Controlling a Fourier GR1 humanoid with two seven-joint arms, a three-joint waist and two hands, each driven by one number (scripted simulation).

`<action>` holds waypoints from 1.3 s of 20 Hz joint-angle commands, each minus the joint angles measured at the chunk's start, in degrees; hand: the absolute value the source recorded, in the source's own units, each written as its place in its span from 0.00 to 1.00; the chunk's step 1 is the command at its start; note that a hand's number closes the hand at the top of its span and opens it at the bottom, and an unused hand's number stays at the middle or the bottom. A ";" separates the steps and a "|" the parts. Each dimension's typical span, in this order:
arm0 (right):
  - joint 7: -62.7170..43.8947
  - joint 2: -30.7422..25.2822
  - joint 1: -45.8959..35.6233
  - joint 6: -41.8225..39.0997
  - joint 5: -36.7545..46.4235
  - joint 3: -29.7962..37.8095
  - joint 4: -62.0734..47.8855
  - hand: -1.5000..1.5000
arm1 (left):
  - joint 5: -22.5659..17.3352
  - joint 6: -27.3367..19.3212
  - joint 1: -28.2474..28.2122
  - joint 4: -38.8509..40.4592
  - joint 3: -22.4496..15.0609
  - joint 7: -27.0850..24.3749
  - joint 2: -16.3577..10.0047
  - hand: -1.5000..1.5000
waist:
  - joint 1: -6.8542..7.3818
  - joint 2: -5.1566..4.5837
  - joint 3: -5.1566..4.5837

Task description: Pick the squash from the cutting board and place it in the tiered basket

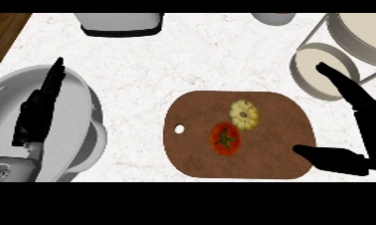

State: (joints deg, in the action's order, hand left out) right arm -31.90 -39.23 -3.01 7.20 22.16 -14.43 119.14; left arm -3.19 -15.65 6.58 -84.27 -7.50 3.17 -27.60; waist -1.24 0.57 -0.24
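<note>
Head view: squash (243,114) on cutting board (198,154), just beside tomato (226,138), untouched. My right hand (365,139) open at board's right edge; I'd close on squash only, clear of tomato, then carry to tiered basket (314,62). Left hand (37,109) open, resting.

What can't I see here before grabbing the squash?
Head view:
Pale round tiered basket: upper tier cut by the right edge; black right hand covers part of the lower tier.
Grey and black appliance: cut by the top edge, unidentifiable.
Brown wooden cutting board: thumb hides its near right corner.
</note>
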 commanded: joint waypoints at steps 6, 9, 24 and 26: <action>-34.70 0.72 -16.48 -19.77 3.97 -12.43 8.08 0.00 | 1.44 0.05 0.91 0.46 -1.99 -0.28 2.91 0.50 | 2.63 -0.50 -0.05; -42.26 6.47 -24.54 -23.71 2.56 -13.43 4.38 0.00 | 1.69 0.61 2.37 -0.84 -1.53 2.86 2.21 0.50 | 2.47 -0.49 0.07; -46.78 16.33 -30.23 -27.78 5.36 -17.21 -13.67 0.00 | 2.67 1.96 3.96 1.77 0.54 2.44 1.94 0.50 | 1.25 -0.42 0.15; -48.53 19.74 -27.16 -24.53 10.38 -22.86 -14.09 0.00 | 0.93 3.36 3.31 3.56 2.69 -0.71 1.31 0.50 | 1.18 -0.42 0.11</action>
State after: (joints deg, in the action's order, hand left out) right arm -67.37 -23.44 -29.94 -13.69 29.35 -33.32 105.38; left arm -1.29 -13.66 9.57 -82.78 -6.81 4.17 -25.64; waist 0.35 0.16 -0.03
